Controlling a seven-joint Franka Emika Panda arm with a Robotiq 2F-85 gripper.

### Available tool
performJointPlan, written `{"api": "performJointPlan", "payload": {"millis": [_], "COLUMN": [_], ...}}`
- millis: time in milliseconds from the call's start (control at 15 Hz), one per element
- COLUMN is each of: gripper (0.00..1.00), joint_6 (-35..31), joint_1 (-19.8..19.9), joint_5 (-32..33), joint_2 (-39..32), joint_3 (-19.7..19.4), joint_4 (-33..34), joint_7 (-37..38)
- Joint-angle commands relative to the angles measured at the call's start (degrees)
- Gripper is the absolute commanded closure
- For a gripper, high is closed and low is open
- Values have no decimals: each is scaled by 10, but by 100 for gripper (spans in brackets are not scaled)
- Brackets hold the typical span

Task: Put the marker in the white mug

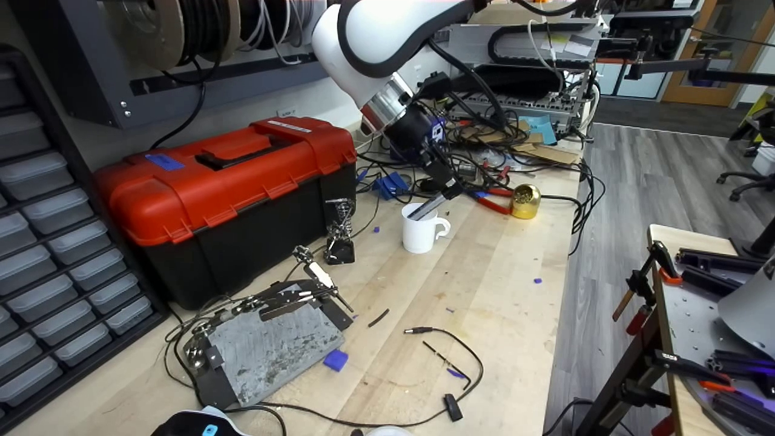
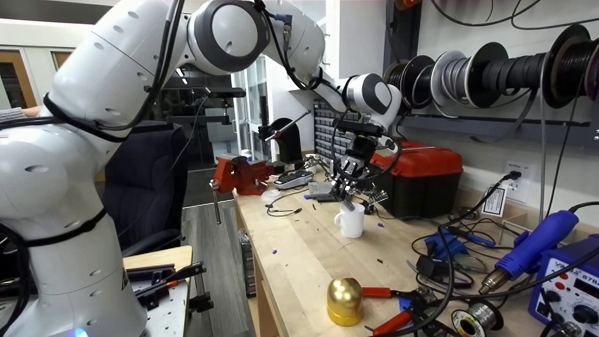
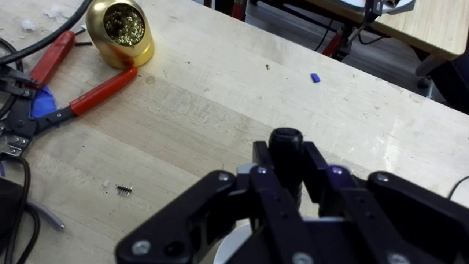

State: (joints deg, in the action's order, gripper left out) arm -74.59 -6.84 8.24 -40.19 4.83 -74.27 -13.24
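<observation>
The white mug [image 1: 419, 236] stands upright on the wooden table; it also shows in an exterior view [image 2: 352, 223]. My gripper [image 1: 446, 181] is above the mug's rim on the handle side and is shut on the marker [image 1: 427, 206]. The marker slants down, and its lower end appears inside the mug's opening. In the wrist view the marker's black end [image 3: 285, 146] sits between the fingertips [image 3: 285, 156]. There the gripper hides most of the mug, and only part of its white rim [image 3: 231, 242] shows. The depth of the marker's tip in the mug is hidden.
A red and black toolbox [image 1: 242, 194] stands behind the mug, with a small metal stand [image 1: 340, 236] between. A gold tip cleaner [image 2: 345, 302] and red-handled pliers [image 3: 104, 90] lie nearby. A grey plate with clamps [image 1: 272, 351] and loose cables [image 1: 478, 363] are on the table.
</observation>
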Motion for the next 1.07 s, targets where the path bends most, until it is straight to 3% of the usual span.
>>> {"api": "performJointPlan", "payload": {"millis": [0, 933, 1000], "gripper": [94, 94, 78], "joint_6": [33, 112, 112], "joint_1": [-6, -26, -27], "joint_5": [20, 94, 95], "joint_2": [-24, -65, -67], "joint_3": [2, 7, 8], "joint_4": [53, 111, 114], "joint_7": [-15, -88, -89]}}
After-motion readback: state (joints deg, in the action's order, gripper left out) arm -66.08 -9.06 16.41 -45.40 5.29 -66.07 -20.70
